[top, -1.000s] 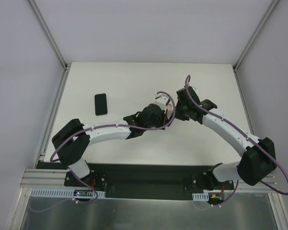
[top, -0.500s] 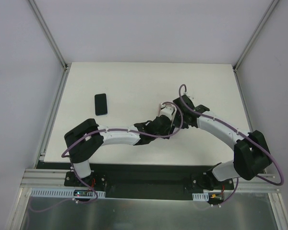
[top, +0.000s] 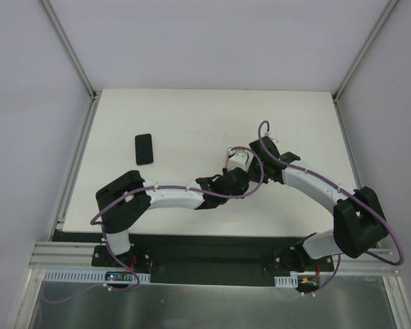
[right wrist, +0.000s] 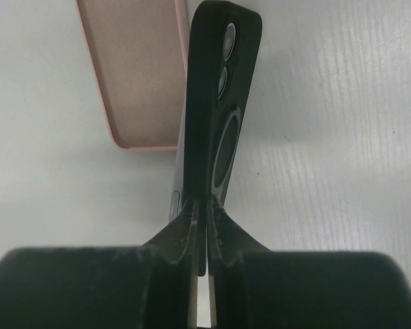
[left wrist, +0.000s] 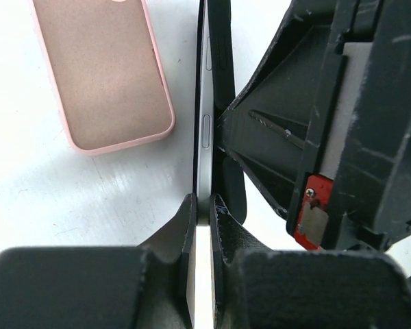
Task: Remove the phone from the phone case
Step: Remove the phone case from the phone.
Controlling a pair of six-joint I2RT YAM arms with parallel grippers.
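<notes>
Two grippers are clamped on two things in front of you: the left on the phone (left wrist: pixel 204 123), stood on its thin edge, and the right on its black case. Your left gripper (left wrist: pixel 202 205) has its fingers pressed tight on the phone's near end, one on each face. The silver side rail and its buttons run straight away from the fingertips. Your right gripper (right wrist: pixel 202 209) nips the case the same way from the other side. Past its fingertips you see the black back with two camera lenses and a ring. In the left wrist view the right gripper's black body sits just right of the phone, close against it.

The phone case (left wrist: pixel 106 75) is not yet off the phone. A pink-rimmed thing lies flat on the white table (top: pixel 192 116), hollow side up and empty. It is ahead and to the left of the left fingertips, just beside the phone with a narrow strip of table between.

From above, the two wrists meet mid-table. A black flat rectangle (top: pixel 144 149) lies well off to the left of your left gripper; you cannot tell what it is.
</notes>
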